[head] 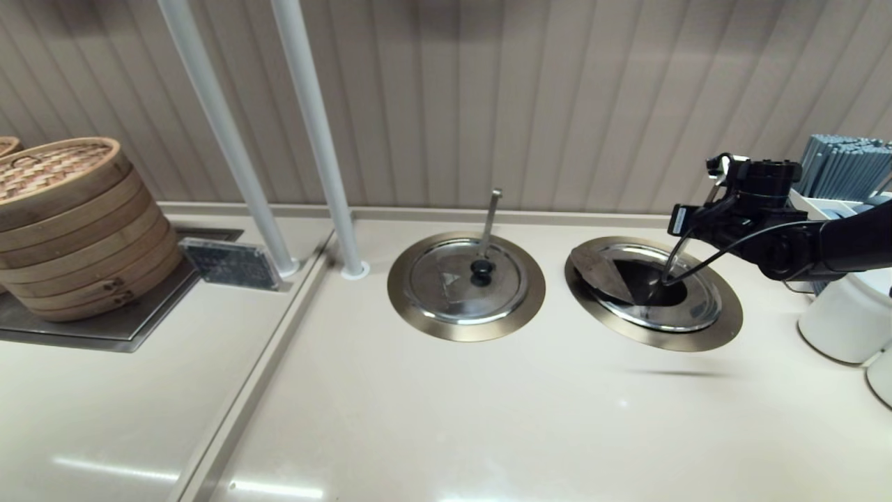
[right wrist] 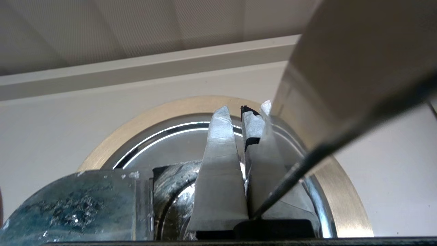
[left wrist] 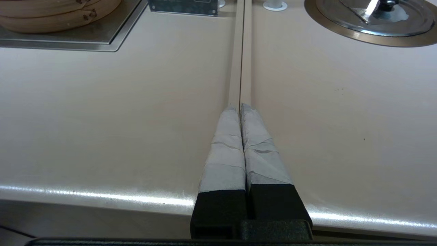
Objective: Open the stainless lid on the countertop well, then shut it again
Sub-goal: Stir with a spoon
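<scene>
The countertop well's bronze rim ring point(head: 732, 307) is at the right of the counter. The stainless lid point(head: 655, 317) sits askew in it: its left edge overlaps the ring and a dark wedge shows at its middle. I cannot tell whether that wedge is the hole or a reflection, and the knob is hidden. My right gripper point(head: 681, 233) hovers over the well's back right, beside the slanted ladle handle point(head: 674, 259). In the right wrist view the gripper point(right wrist: 237, 112) is shut, with only a hairline gap. It is over the lid point(right wrist: 177, 147) and ring point(right wrist: 136, 119), against the handle point(right wrist: 341, 68). My left gripper point(left wrist: 240, 106) is parked, shut, over the counter's front edge.
The twin lid point(head: 446, 300) with its black knob point(head: 481, 268) and near-vertical ladle handle point(head: 491, 216) covers the left well. Bamboo steamers point(head: 70, 223) stand far left and two white poles point(head: 313, 132) rise behind. White jars point(head: 847, 321) and a grey utensil holder point(head: 847, 164) crowd the right edge.
</scene>
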Robot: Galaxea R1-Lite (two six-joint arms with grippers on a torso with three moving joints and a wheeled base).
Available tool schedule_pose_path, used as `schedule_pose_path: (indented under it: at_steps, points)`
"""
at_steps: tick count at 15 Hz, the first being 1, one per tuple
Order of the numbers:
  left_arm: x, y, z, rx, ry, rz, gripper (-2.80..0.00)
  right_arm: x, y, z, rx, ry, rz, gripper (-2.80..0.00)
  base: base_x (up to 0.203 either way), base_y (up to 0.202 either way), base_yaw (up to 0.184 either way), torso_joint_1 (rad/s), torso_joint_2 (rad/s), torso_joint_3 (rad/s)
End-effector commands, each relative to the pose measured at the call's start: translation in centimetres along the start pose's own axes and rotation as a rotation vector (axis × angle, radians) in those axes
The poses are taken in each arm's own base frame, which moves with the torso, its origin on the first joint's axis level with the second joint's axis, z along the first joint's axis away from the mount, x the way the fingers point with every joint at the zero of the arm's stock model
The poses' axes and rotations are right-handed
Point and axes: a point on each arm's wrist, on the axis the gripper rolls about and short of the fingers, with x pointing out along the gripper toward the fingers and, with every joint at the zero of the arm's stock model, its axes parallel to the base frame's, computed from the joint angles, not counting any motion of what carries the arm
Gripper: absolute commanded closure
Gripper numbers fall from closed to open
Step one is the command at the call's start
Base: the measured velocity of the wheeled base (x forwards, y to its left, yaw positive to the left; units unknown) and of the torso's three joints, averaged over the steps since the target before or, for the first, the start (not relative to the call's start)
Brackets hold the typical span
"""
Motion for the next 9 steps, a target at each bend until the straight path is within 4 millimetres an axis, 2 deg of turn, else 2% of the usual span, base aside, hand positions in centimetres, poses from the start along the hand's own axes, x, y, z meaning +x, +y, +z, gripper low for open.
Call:
schedule_pose_path:
  at_steps: [1,3,5,9]
  points:
    - [0.0,0.0,0.0,0.000,-0.001,0.000,0.00,1.9,0.9,-0.4,-0.002,0.001,0.010,0.00,0.000,0.000,0.000,0.000,0.00,0.000]
    - [0.0,0.0,0.0,0.000,0.001,0.000,0.00,2.6,2.3,-0.6,-0.007,0.009,0.018,0.00,0.000,0.000,0.000,0.000,0.00,0.000]
    - [0.0,0.0,0.0,0.000,-0.001,0.000,0.00,2.3,3.6,-0.6,-0.010,0.009,0.034,0.00,0.000,0.000,0.000,0.000,0.00,0.000]
    - [0.0,0.0,0.0,0.000,0.000,0.000,0.00,0.6,3.4,-1.0,-0.014,0.048,0.031,0.00,0.000,0.000,0.000,0.000,0.00,0.000]
